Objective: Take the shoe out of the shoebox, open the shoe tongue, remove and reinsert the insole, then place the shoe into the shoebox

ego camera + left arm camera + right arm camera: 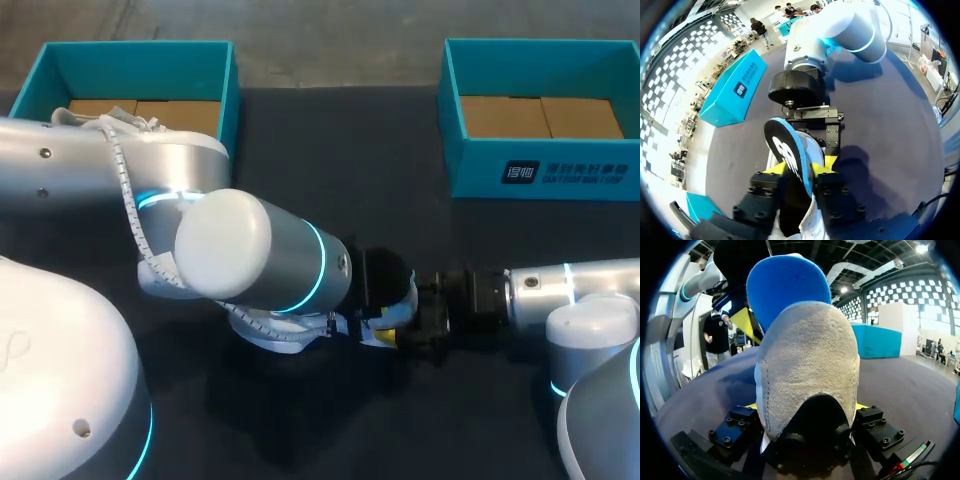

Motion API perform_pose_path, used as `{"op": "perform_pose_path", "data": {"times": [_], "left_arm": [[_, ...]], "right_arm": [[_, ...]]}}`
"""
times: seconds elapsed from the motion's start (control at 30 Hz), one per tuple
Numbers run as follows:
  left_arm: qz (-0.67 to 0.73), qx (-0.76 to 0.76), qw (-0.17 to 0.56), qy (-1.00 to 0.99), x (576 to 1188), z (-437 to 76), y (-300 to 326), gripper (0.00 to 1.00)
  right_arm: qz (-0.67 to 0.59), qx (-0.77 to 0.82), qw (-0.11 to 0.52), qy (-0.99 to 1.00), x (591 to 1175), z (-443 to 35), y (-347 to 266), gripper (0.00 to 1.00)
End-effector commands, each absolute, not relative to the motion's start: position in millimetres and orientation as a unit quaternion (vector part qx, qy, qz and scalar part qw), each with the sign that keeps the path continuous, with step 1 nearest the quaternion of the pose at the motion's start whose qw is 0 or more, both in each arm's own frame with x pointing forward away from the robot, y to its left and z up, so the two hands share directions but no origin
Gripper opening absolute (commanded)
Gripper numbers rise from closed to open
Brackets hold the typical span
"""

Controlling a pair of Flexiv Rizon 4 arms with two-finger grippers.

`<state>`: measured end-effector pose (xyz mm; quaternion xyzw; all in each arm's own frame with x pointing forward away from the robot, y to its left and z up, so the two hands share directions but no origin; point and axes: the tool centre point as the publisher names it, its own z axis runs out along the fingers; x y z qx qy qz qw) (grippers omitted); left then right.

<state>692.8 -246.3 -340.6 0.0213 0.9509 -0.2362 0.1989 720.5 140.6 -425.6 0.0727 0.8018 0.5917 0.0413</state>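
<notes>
Over dark table, sneaker is clamped at heel by right gripper, presumably as anchor, while insole is pinched by left gripper.

White print is carried on the front wall of the teal box at the far right corner of the table: a small logo block followed by two short lines of characters, too small to be made out. In the left wrist view, a white mark is borne on the black face of the insole, but it cannot be read.
</notes>
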Motion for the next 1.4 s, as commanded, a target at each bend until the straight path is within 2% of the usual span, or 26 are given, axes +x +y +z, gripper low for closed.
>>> {"op": "perform_pose_path", "data": {"times": [0.03,0.27,0.33,0.43,0.5,1.1,1.13,1.17,1.2,1.23,1.27,1.4], "left_arm": [[-0.235,0.021,0.197,0.952,693.9,-343.4,-249.3,0.45],[-0.236,0.017,0.199,0.951,697.0,-345.3,-254.4,0.44],[-0.235,0.014,0.2,0.951,698.3,-346.1,-255.5,0.39],[-0.235,0.011,0.203,0.951,698.7,-346.3,-255.6,0.23],[-0.234,0.009,0.204,0.95,699.0,-347.1,-255.1,0.0],[-0.265,0.022,0.192,0.945,689.1,-329.6,-261.7,0.0],[-0.265,0.022,0.192,0.945,689.2,-330.0,-261.5,0.03],[-0.262,0.017,0.195,0.945,689.5,-332.2,-260.1,0.46],[-0.261,0.016,0.197,0.945,689.6,-333.7,-258.9,0.51],[-0.261,0.013,0.198,0.945,689.9,-334.8,-257.7,0.62],[-0.259,0.011,0.199,0.945,690.5,-336.1,-256.7,0.66],[-0.256,0.006,0.203,0.945,692.5,-339.5,-254.1,0.68]], "right_arm": [[0.589,0.073,0.041,0.804,720.5,-425.3,142.8,0.0],[0.589,0.073,0.041,0.804,720.5,-425.3,142.8,0.0],[0.589,0.073,0.041,0.804,720.5,-425.3,142.8,0.0],[0.589,0.073,0.041,0.804,720.5,-425.3,142.8,0.0],[0.589,0.073,0.041,0.804,720.5,-425.3,142.8,0.0],[0.589,0.073,0.041,0.804,720.5,-425.3,142.8,0.0],[0.589,0.073,0.041,0.804,720.5,-425.3,142.8,0.0],[0.589,0.073,0.041,0.804,720.5,-425.3,142.8,0.0],[0.589,0.073,0.041,0.804,720.5,-425.3,142.8,0.0],[0.589,0.073,0.041,0.804,720.5,-425.3,142.8,0.0],[0.589,0.073,0.041,0.804,720.5,-425.3,142.8,0.0],[0.589,0.073,0.041,0.804,720.5,-425.3,142.8,0.0]]}}
